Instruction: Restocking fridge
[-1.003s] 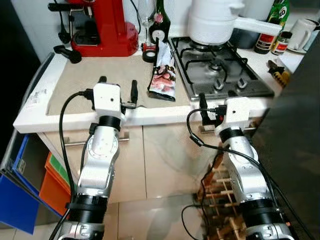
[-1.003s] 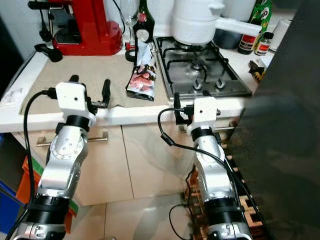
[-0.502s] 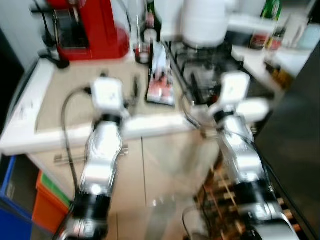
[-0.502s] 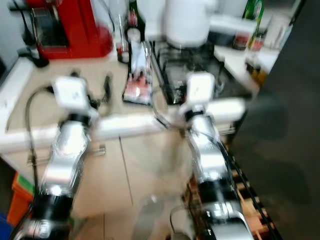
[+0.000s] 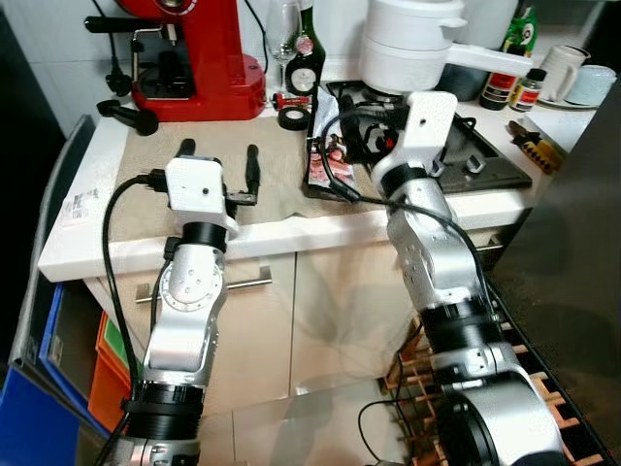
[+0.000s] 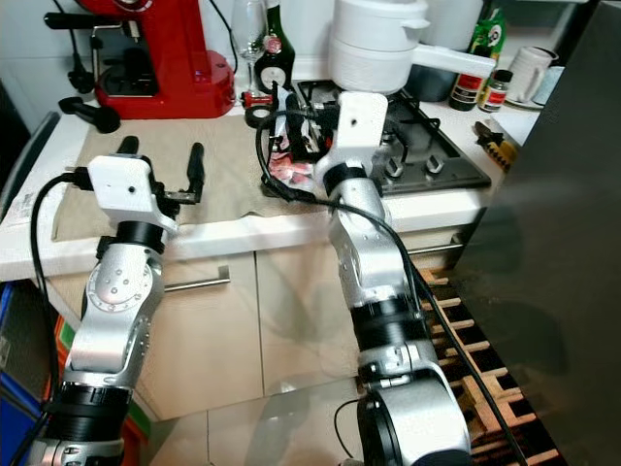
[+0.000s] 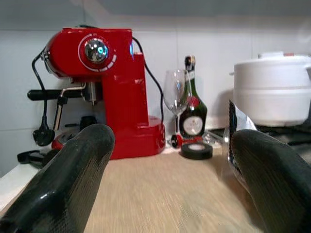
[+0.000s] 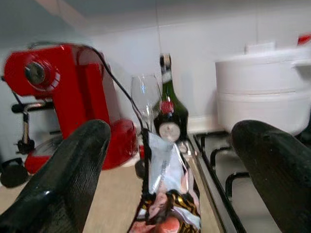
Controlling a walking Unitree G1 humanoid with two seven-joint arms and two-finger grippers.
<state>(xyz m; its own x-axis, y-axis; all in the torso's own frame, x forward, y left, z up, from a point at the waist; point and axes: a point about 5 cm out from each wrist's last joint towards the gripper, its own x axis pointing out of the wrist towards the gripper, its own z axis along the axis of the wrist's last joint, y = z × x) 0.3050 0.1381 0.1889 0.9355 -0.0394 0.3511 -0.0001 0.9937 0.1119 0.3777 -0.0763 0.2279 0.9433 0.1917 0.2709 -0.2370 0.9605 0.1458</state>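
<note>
The food packet stands upright on the white table, at the seam where the beige mat meets the gas hob. The right claw is in front of the packet and a little to its right, its two black fingers spread wide and not touching it; in the right wrist view the crinkled packet sits midway between them. The left claw hovers over the mat near the table's front edge, well to the left of the packet, its fingers also spread wide with nothing between them. At the back of the table stand a red coffee machine, a wine glass, a dark bottle and a roll of black tape. A white pot sits on the hob's rear burner. On the right, beyond the hob, are a green bottle, a small jar and a white mug.
</note>
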